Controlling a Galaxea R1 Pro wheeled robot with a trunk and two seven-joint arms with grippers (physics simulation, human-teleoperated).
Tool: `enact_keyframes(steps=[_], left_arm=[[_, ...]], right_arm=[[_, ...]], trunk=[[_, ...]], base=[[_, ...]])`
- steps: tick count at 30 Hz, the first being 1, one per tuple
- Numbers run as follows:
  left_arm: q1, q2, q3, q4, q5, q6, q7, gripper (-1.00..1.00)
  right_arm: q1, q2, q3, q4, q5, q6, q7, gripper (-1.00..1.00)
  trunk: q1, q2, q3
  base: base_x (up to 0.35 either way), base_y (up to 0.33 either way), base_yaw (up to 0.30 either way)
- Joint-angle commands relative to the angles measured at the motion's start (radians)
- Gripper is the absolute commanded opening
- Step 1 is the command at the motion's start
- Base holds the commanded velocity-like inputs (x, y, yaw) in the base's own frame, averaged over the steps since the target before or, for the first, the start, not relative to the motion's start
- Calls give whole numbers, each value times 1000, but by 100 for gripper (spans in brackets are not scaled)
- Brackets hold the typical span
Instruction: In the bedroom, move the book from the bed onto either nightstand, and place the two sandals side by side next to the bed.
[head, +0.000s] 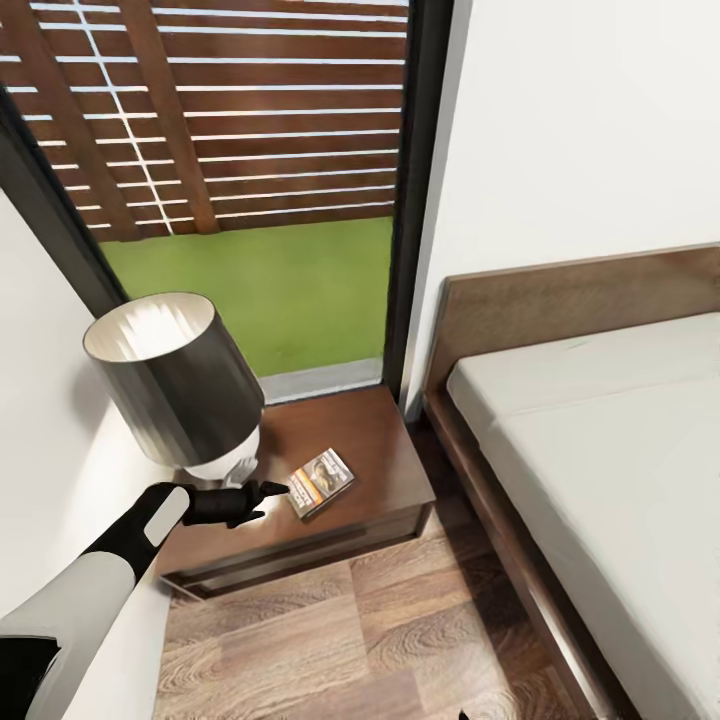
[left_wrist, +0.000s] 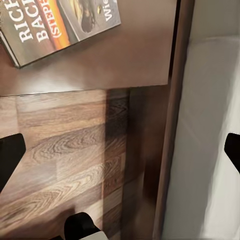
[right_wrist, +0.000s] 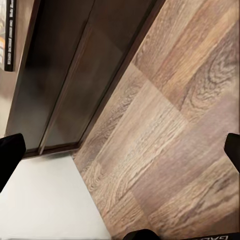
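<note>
The book (head: 321, 482) lies flat on the nightstand (head: 372, 430), near its front edge. It lies on the tabletop just beside a lamp (head: 175, 385) with a dark shade. The left gripper (head: 268, 492) reaches over the nightstand, its tip just beside the book and not holding it. In the left wrist view its fingers (left_wrist: 9, 157) are spread wide apart with nothing between them. In the right wrist view the right gripper's fingers (right_wrist: 10, 152) are spread wide apart too, over the wood floor (right_wrist: 170, 140) beside the front of the nightstand. The bed (head: 620, 440) stands near the nightstand, with a strip of floor between them. A tall window (head: 250, 180) is behind the nightstand.
</note>
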Motion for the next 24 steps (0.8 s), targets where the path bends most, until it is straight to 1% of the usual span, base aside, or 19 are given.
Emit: enact_keyframes(steps=[1,13,24], left_arm=[[-1,1,-5,0,0,1,-4,100],[-1,1,-5,1,0,0,-4,100],[-1,-3,-6,4,3,-1,-5,100]], right_arm=[[0,-1,8,1,-8,-7,1,100],[0,-1,8,1,-8,-7,0,100],[-1,-1,8,1,-8,-7,1,100]], trunk=[[0,0,-1],[0,0,0],[0,0,14]], base=[[-119,0,0],[-37,0,0],[-2,0,0]])
